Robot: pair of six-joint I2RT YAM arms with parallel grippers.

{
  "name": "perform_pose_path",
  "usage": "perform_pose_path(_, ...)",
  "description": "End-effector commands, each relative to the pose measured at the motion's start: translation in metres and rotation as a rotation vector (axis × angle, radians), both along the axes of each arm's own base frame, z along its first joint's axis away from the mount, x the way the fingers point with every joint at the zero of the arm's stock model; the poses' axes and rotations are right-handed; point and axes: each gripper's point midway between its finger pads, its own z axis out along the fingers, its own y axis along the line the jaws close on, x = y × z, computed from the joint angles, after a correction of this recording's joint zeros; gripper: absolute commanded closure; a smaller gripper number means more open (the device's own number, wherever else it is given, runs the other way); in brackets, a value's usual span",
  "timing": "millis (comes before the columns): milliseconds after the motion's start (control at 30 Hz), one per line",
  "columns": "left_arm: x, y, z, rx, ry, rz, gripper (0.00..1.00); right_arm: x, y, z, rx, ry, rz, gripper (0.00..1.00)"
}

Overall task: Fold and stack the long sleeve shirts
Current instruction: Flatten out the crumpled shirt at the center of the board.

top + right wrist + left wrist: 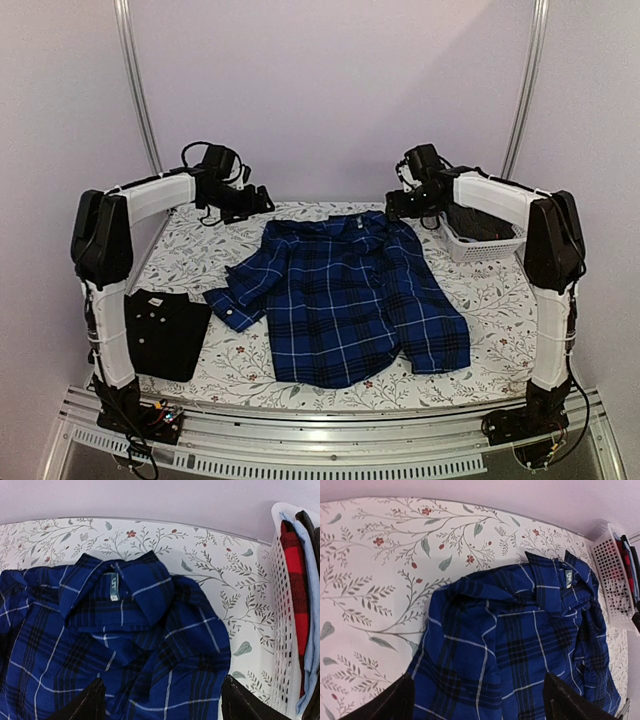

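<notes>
Black shirt (165,332) sat folded near-left on the surface (500,300), blue plaid shirt (345,300) lay spread at centre with collar far, left tool (480,700) and right tool (165,700) hovered open and empty over its shoulders; plaid fold looked unstarted, next move probably a pinch at both shoulders.

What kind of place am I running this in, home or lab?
Probably a lab test cell, not a home: bare walls close around a floral-covered table, metal frame poles, and a slotted aluminium rail under the arm bases.
</notes>
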Motion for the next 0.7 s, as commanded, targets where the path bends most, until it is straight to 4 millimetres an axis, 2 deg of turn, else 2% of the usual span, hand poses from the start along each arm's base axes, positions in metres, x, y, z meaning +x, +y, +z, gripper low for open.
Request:
perform_pose_path(0,-0.047,-0.018,0.014,-0.093,-0.012,-0.034,0.15,-0.049,0.026,0.029,0.088,-0.012,0.076,0.22)
perform_pose_path(67,-0.07,-0.013,0.0,-0.093,0.031,-0.008,0.17,-0.071,0.038,0.032,0.112,-0.005,0.114,0.24)
perform_pose_path(200,-0.115,0.021,-0.025,-0.022,0.079,0.1,0.23,-0.113,0.068,0.015,0.103,0.045,0.191,0.26)
perform_pose_path(333,-0.15,0.05,-0.049,0.048,0.116,0.17,0.3,-0.142,0.081,0.002,0.07,0.064,0.232,0.29)
perform_pose_path(433,-0.159,0.081,-0.06,0.172,0.111,0.26,0.37,-0.153,0.086,-0.008,0.064,0.083,0.246,0.3)
perform_pose_path(500,-0.162,0.094,-0.065,0.215,0.112,0.297,0.4,-0.157,0.086,-0.012,0.066,0.097,0.247,0.31)
perform_pose_path(667,-0.163,0.1,-0.086,0.209,0.168,0.318,0.47,-0.161,0.087,-0.018,0.064,0.111,0.246,0.31)
